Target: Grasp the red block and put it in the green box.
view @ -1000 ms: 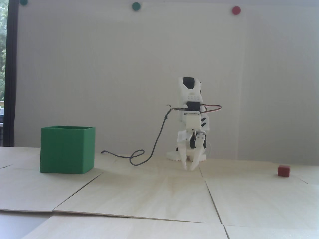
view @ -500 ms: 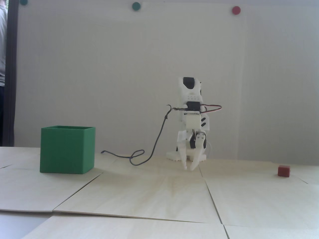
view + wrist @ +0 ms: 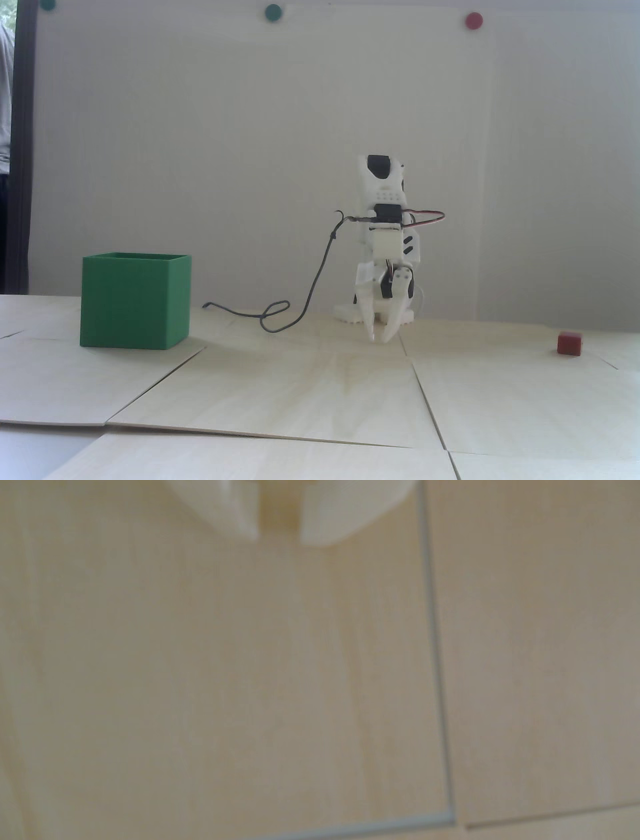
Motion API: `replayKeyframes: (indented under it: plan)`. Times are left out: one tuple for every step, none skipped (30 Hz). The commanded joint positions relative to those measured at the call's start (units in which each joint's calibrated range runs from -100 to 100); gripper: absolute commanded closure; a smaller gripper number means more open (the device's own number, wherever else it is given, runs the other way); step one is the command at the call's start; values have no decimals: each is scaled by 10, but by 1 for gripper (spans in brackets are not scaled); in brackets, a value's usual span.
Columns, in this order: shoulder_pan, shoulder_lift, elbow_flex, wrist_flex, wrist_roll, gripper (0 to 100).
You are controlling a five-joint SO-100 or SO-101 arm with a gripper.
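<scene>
I judge the small dark-red matte cube [image 3: 570, 343], lower right of the fixed view, light and rigid (pinch opposite flat faces). My white claw [image 3: 380, 340] hangs empty, tips nearly together.

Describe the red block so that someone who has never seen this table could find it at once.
In the fixed view, start at the white arm at the back of the pale wooden table, then look far right. The red block sits alone there on the wood. It is a tiny dark-red cube, far smaller than the green box at the left.
</scene>
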Motion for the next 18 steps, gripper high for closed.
replayKeyframes:
  plan:
    - [-8,-3,2,-4,-2,98]
    - [-8,-3,2,-4,-2,98]
    - [-8,-3,2,-4,-2,98]
    - [-8,-3,2,-4,-2,98]
    - [-8,-3,2,-4,-2,98]
    - [-8,-3,2,-4,-2,98]
    - [-8,-3,2,-4,-2,98]
    - [-8,-3,2,-4,-2,98]
    - [-8,-3,2,-4,-2,98]
    - [-8,-3,2,-4,-2,98]
    - [-8,-3,2,-4,-2,98]
    - [-8,-3,2,-4,-2,98]
    - [-8,-3,2,-4,-2,98]
    - [-8,-3,2,-4,-2,98]
    - [-8,-3,2,-4,-2,98]
    - [-8,-3,2,-4,-2,98]
    - [-8,-3,2,-4,-2,98]
    - [-8,-3,2,-4,-2,98]
